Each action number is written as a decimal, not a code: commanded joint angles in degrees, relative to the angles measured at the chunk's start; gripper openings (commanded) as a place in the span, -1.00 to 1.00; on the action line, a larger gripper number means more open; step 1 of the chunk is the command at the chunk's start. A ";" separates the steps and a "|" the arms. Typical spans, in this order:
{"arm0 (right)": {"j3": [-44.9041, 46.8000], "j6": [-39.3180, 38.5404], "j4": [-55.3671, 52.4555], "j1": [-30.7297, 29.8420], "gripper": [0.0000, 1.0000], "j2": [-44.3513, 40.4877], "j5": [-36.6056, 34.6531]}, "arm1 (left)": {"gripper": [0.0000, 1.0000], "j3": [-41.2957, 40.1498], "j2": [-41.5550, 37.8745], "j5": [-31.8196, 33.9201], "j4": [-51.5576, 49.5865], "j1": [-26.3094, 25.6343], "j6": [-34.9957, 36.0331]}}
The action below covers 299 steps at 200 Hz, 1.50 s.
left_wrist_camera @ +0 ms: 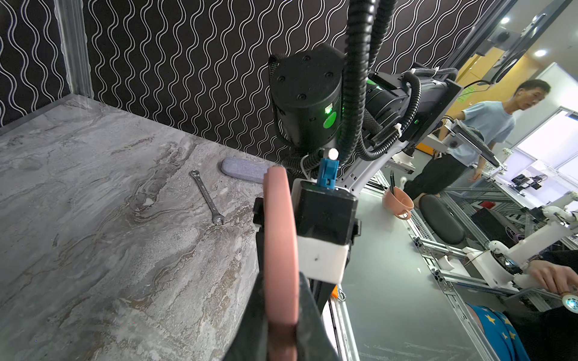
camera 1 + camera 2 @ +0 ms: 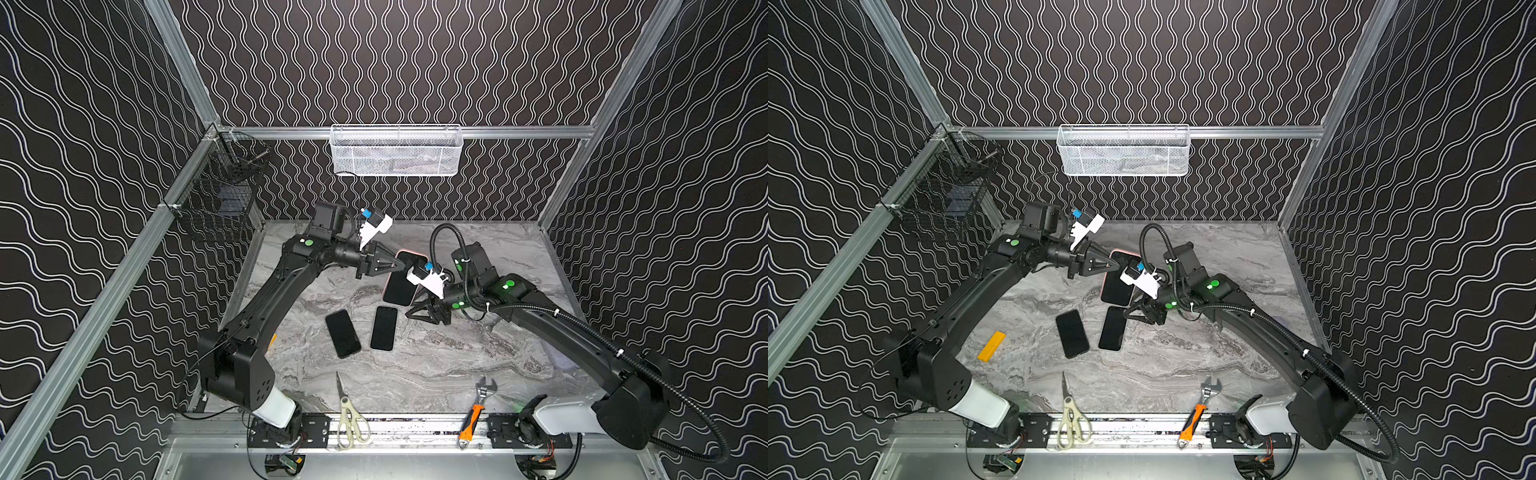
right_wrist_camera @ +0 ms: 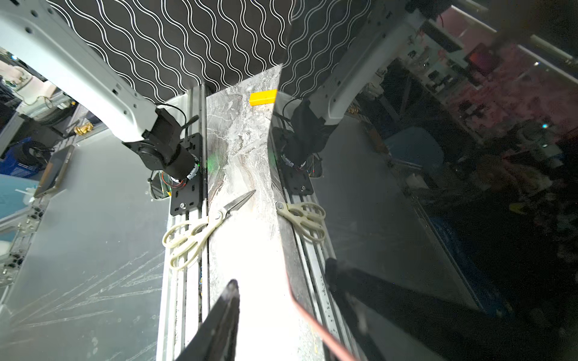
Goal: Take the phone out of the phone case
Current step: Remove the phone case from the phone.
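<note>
Left gripper [image 2: 401, 264] is clamped on the phone case's [image 1: 280, 243] 12 o'clock end – anchoring it, I guess – while the right gripper [image 2: 415, 306] sits half-open at 5 o'clock, gripping nothing.

The grey marbled table [image 2: 457, 365] is carrying a pair of scissors [image 2: 348, 411] at its front edge, handles overhanging the rail. Just beyond the scissors, a black phone [image 2: 343, 333] and a second black phone [image 2: 383, 328] are lying flat, side by side. An orange-handled wrench [image 2: 476, 411] is lying to the scissors' right and a yellow block [image 2: 991, 345] to their left.
</note>
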<state>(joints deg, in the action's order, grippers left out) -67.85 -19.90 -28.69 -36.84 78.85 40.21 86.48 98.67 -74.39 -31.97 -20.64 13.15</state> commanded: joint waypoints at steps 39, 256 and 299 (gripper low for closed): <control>-1.23 -0.75 0.34 0.10 -0.24 1.13 1.63 | -1.00 0.60 0.78 -3.90 0.83 -0.90 -1.96; 6.04 1.33 6.54 -0.35 -0.68 -4.41 10.64 | -1.00 3.61 2.77 0.10 8.31 -3.55 -19.11; 5.85 2.06 7.80 -0.34 -0.56 -4.28 11.99 | -1.00 1.78 2.52 1.31 11.98 -3.61 -23.67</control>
<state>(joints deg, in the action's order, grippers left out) -61.95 -15.66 -21.89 -36.69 74.26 48.58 89.14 101.36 -75.83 -28.86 -24.10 -4.40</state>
